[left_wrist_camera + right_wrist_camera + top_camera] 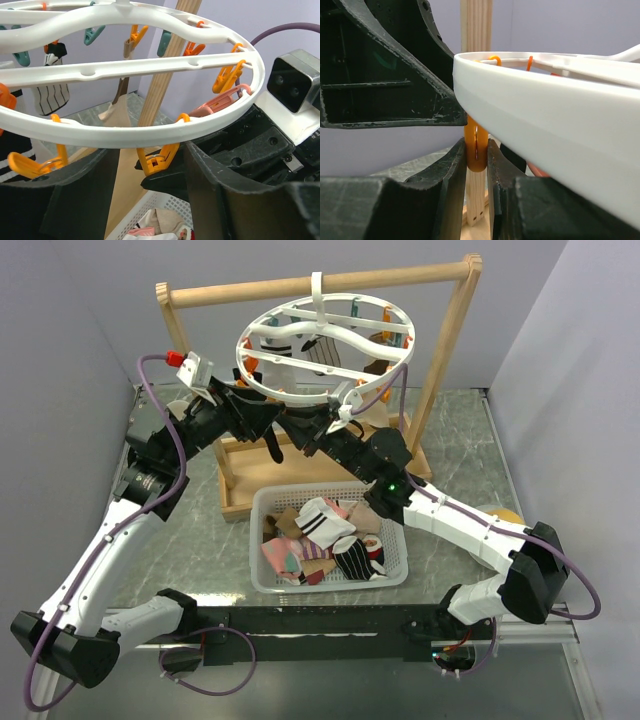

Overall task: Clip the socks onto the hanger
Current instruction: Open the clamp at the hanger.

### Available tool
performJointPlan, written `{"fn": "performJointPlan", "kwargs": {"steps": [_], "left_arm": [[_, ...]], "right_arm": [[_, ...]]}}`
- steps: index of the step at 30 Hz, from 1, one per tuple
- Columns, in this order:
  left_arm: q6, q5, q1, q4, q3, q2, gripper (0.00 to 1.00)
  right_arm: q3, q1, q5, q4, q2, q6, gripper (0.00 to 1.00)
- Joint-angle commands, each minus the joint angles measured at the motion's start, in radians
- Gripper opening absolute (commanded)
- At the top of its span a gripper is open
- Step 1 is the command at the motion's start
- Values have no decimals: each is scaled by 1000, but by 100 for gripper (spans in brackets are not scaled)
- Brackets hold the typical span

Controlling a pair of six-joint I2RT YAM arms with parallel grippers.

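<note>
The hanger (243, 358), a white ring (125, 132) with wavy crossbars, hangs from the wooden frame. On its near rim (545, 115) hangs an orange peg (155, 160). My right gripper (318, 430) is shut on that peg (476, 145), one finger pressing each side. My left gripper (285, 425) sits just under the rim facing the peg, its jaws partly open and closing (150, 155), holding nothing. Loose socks (325, 530) lie in the basket below (155, 227). A striped sock (52, 95) and a beige one (117, 112) hang from other pegs.
The tall wooden frame (450, 350) stands on a wooden base behind the white mesh basket (330, 585). One of its posts (165, 75) rises just beyond the peg. A dark strip (272, 447) hangs below the grippers; I cannot tell what it is.
</note>
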Motion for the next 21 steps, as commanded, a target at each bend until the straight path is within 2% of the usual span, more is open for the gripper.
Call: {"fn": "performJointPlan", "kwargs": {"steps": [1,7,8,14,17,18,19,21], "left_arm": [[-22,-17,-3,79,42,-3,56],[-37,-20,-3,85,28,-1,34],[-39,-23,-3,85,31,0,27],[-57,-23,-3,93,36,2,1],[-71,-13,-1,94,30,0,1],[-74,-10,0,94,30,-1,1],[-74,-7,0,94,30,-3,1],[-74,-8,2,91,33,-4,1]], "right_arm": [[50,10,5,27,6,3,0],[64,13,4,26,22,3,1],[65,14,4,27,23,3,1],[76,17,4,29,36,26,3],[77,18,5,24,39,26,13],[76,18,10,23,34,26,25],[67,18,16,23,28,25,30],[53,18,25,16,5,19,35]]}}
